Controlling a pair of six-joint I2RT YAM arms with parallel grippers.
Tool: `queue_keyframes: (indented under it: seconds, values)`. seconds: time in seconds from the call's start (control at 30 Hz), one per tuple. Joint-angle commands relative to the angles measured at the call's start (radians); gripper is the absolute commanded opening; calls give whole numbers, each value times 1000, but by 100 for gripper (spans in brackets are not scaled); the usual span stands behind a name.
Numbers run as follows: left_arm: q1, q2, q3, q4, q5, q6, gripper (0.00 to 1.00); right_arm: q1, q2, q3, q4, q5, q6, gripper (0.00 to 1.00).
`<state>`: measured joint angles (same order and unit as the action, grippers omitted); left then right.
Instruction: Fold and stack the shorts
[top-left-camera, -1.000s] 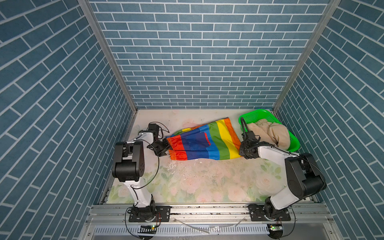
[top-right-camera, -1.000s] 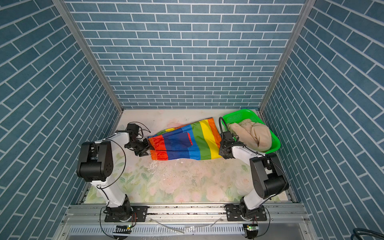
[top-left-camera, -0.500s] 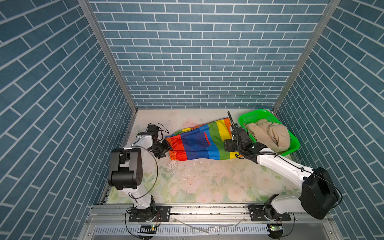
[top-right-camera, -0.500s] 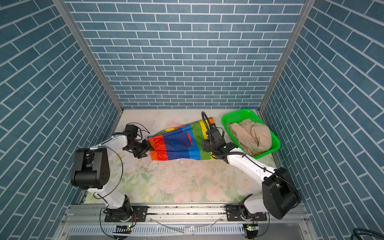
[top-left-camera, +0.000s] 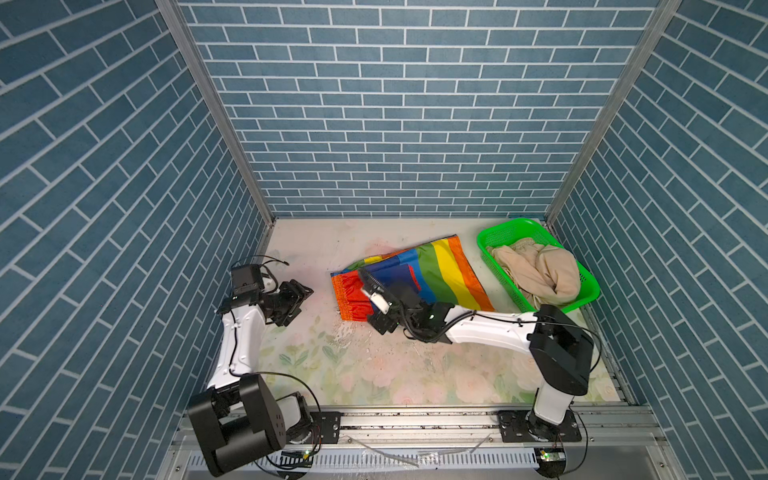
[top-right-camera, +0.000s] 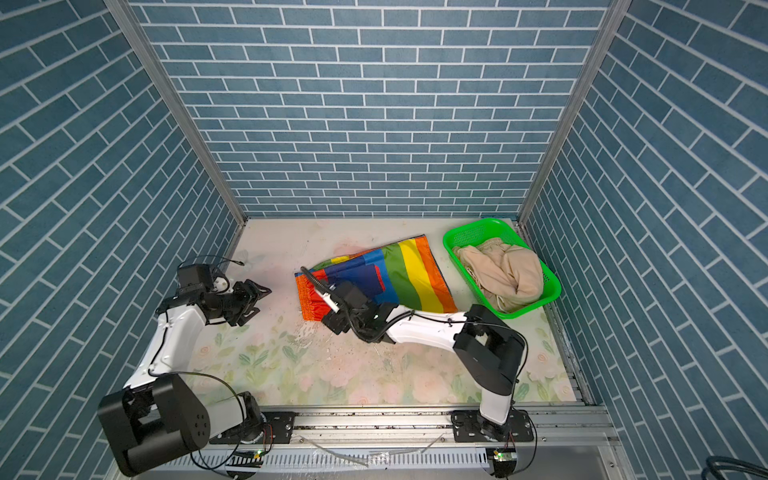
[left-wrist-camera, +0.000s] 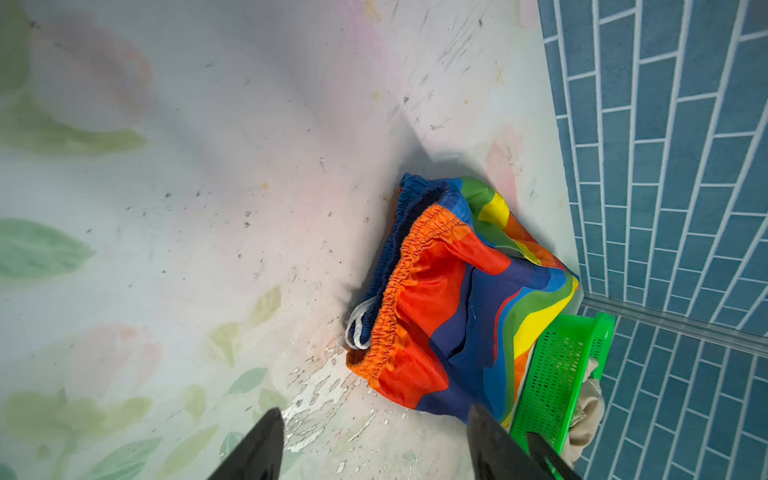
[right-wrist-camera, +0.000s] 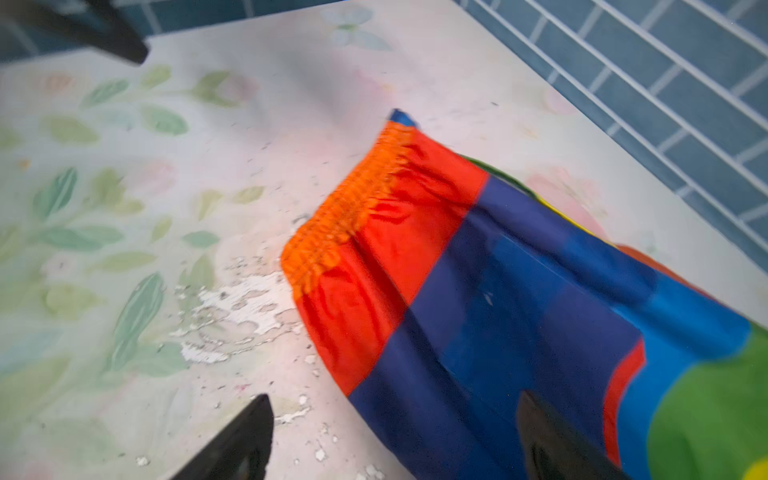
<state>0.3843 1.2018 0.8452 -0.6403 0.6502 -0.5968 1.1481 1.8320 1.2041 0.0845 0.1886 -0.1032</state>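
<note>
Left wrist view: thin, slippery rainbow-striped shorts (left-wrist-camera: 457, 324), probably best pinched at orange waistband (left-wrist-camera: 392, 299); left fingers (left-wrist-camera: 257, 449), right fingers (right-wrist-camera: 237, 444) spread, empty.

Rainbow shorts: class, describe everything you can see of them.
The rainbow shorts, thin shiny fabric banded red, navy, blue, green, yellow and orange, lie loosely folded on the table beside the basket. The gathered orange waistband is the end farthest from it, a white drawstring loop poking out. The open right gripper hangs over that end; contact unclear.
</note>
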Motion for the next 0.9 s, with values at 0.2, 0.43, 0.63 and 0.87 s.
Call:
queue_keyframes:
  seconds: [0.2, 0.43, 0.63, 0.87]
  values:
    - [152, -12, -144, 170, 241, -105, 75, 57, 218, 178, 82, -64, -350, 84]
    - [157, 6, -108, 88, 206, -30, 76, 57, 405, 329, 91, -38, -435, 95]
    - [159, 31, -128, 94, 206, -14, 76, 26, 497, 421, 75, -27, -415, 96]
    - [155, 48, -164, 101, 168, -5, 78, -11, 496, 414, 48, -47, -320, 41]
